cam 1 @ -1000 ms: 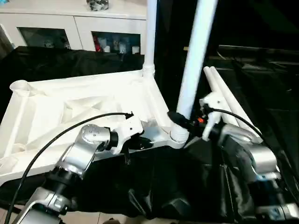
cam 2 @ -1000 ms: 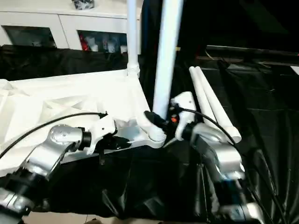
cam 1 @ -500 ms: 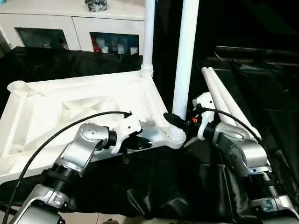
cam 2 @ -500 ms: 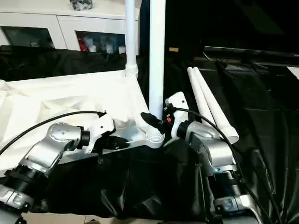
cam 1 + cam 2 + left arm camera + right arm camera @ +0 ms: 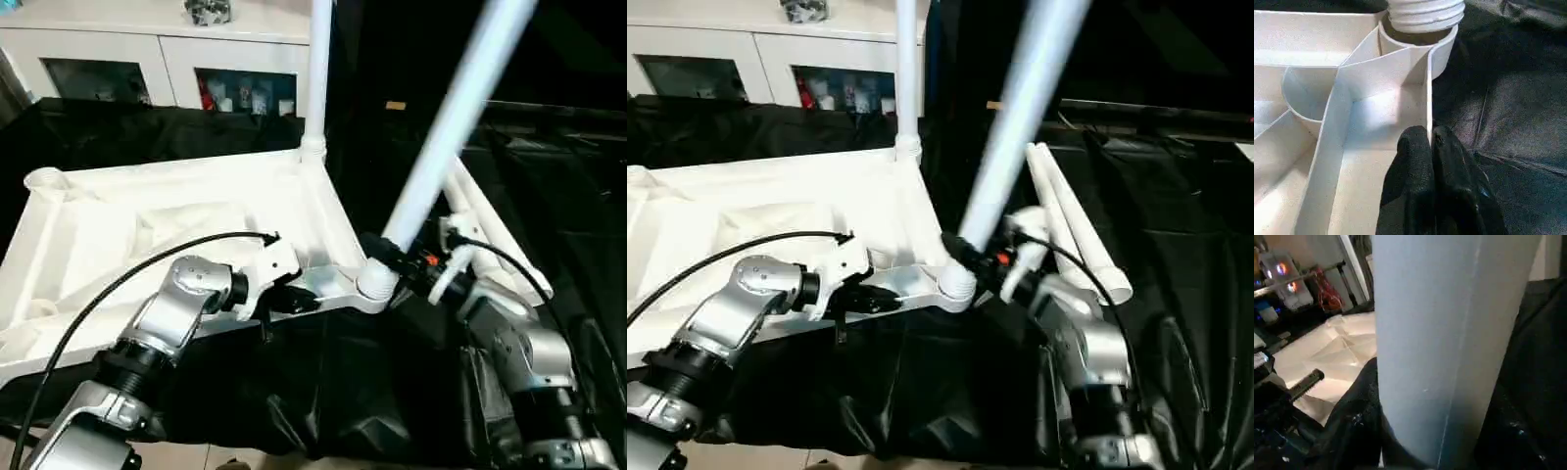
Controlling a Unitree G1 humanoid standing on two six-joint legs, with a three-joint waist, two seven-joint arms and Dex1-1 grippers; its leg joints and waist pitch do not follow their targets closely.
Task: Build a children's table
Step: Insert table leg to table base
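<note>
The left gripper (image 5: 1431, 147) is pinched shut on the thin near rim of the tabletop (image 5: 147, 235), which lies upside down on the black cloth (image 5: 333, 392), its ribbed underside up. The fingers (image 5: 1410, 171) grip the wall just short of the near right socket (image 5: 377, 284), a round cup at the corner.

Right of that socket, the right gripper (image 5: 392, 257) is closed around the base of leg 1 (image 5: 446, 137). Its ridged end (image 5: 1425, 12) is tilted over the socket's mouth, and the smooth white tube leans up and away to the right.

Further back, leg 2 (image 5: 318, 69) stands upright in the far right socket (image 5: 312, 149). The far left socket (image 5: 41, 179) is an open round cup with nothing in it.

2 spare legs (image 5: 1073, 225) lie side by side on the cloth right of the top, behind the right arm.

Beyond stands a white cabinet (image 5: 176, 59) with glass doors; small items inside are too dim to name.
</note>
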